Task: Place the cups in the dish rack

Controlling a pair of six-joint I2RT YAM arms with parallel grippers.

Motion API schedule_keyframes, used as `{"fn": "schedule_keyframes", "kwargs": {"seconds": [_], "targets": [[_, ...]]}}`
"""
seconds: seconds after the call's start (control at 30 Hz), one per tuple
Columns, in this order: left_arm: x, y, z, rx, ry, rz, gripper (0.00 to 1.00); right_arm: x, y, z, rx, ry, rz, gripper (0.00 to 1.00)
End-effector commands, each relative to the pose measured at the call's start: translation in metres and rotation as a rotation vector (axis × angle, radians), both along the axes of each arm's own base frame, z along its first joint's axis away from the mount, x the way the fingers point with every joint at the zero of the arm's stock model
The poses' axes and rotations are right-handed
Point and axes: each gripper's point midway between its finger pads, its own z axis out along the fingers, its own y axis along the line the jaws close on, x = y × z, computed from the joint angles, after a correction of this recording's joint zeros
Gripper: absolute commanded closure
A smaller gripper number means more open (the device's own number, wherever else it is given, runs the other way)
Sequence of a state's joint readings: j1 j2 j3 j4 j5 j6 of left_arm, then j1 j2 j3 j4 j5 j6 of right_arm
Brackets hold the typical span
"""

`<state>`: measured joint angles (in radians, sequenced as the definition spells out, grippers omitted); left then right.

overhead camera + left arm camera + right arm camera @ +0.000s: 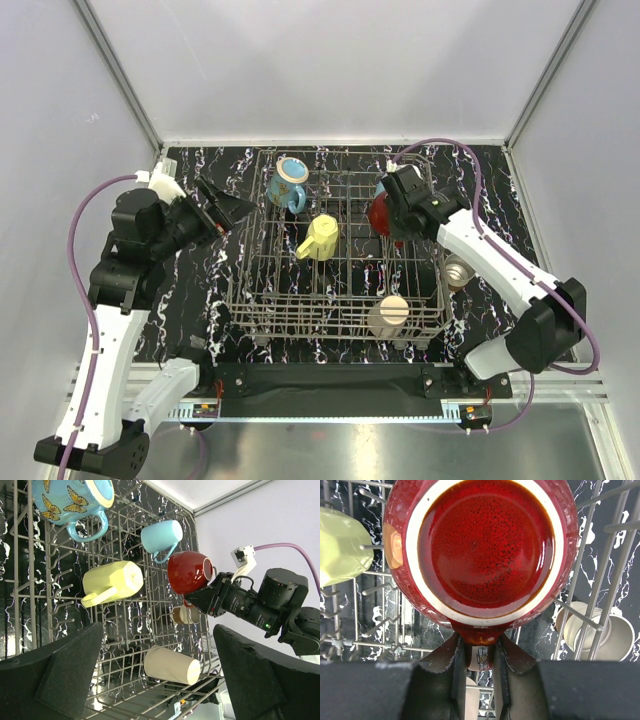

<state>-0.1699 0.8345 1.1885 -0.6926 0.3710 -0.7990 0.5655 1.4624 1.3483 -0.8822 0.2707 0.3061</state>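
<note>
The grey wire dish rack (335, 333) stands mid-table. In it are a light blue butterfly mug (288, 183) at the back left, a yellow-green mug (320, 237) upside down in the middle, and a cream cup (388, 315) at the front right. My right gripper (398, 212) is shut on the handle of a red mug (381, 216) and holds it over the rack's back right part. The right wrist view shows the red mug (482, 550) base-on, with the gripper (481, 652) on its handle. My left gripper (225, 208) is open and empty, left of the rack. A plain light blue mug (161, 536) shows in the left wrist view.
A small pale cup (457, 270) lies on the black marbled table (195, 290) just outside the rack's right side; it also shows in the right wrist view (615, 635). White walls enclose the table on three sides.
</note>
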Motion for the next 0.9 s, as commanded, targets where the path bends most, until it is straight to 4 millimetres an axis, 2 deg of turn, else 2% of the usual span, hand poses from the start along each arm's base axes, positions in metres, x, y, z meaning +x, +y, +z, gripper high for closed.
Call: {"fn": "schedule_keyframes", "kwargs": {"seconds": [0.0, 0.27, 0.53, 0.73, 0.87], "targets": [[0.003, -0.001, 0.004, 0.007, -0.031, -0.018, 0.01, 0.015, 0.003, 0.014, 0.021, -0.084, -0.014, 1.00], [0.001, -0.003, 0.005, -0.001, -0.029, -0.023, 0.01, 0.018, 0.005, -0.005, 0.010, -0.031, -0.027, 1.00], [0.003, -0.005, 0.003, -0.015, -0.020, -0.028, 0.01, 0.019, -0.001, -0.020, -0.021, -0.001, 0.013, 1.00], [0.001, -0.004, 0.005, -0.020, -0.026, -0.027, 0.01, 0.022, -0.015, -0.032, -0.053, 0.032, 0.053, 1.00], [0.001, -0.004, 0.004, -0.018, -0.025, -0.027, 0.01, 0.019, -0.013, -0.042, -0.050, 0.073, 0.093, 1.00]]}}
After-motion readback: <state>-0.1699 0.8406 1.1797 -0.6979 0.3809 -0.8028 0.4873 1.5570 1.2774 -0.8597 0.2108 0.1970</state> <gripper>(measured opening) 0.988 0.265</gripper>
